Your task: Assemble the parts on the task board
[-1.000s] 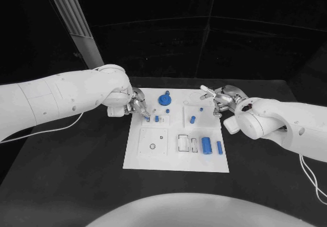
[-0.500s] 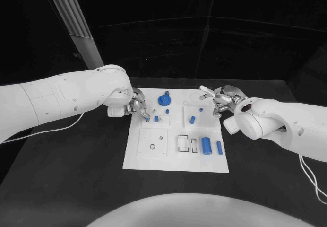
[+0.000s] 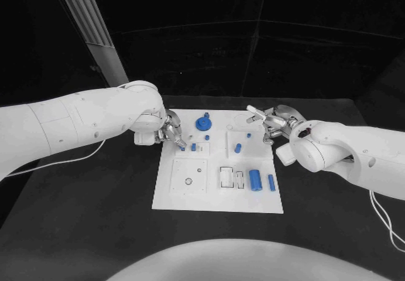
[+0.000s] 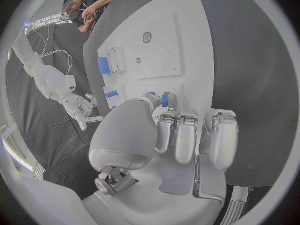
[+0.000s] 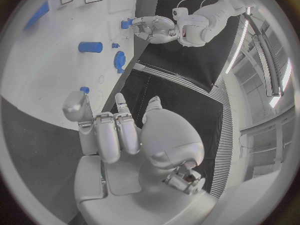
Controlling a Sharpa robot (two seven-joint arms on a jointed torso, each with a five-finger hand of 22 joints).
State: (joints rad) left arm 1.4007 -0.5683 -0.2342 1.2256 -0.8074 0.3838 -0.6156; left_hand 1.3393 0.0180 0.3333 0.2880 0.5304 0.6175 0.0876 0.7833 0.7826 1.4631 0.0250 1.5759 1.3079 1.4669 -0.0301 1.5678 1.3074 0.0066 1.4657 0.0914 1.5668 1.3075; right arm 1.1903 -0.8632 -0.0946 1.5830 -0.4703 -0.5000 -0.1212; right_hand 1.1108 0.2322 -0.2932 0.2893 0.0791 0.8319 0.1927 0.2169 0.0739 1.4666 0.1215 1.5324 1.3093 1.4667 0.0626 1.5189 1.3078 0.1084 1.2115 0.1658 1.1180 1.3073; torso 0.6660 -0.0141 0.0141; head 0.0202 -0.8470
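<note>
Here the white board (image 3: 218, 196) is lying flat in the middle of the black table (image 3: 84, 222), carrying small blue parts (image 3: 255, 179) near its right edge and farther back. Beyond, the left hand (image 3: 166, 132) is pinching a small blue peg (image 4: 165, 99) at the board's left edge. The right hand (image 3: 271, 123) is hovering at the far right corner, fingers spread, holding nothing.

**Count of the things on the black table**

There is one white task board (image 3: 169, 199). On it I count eight blue parts: one round toothed part (image 3: 203, 123), one thick cylinder (image 3: 255, 179), one long bar (image 3: 271, 182), one slanted peg (image 3: 239, 147) and four small pegs (image 3: 206, 137). There are two silver hands, the left hand (image 3: 169, 133) and the right hand (image 3: 271, 123).
</note>
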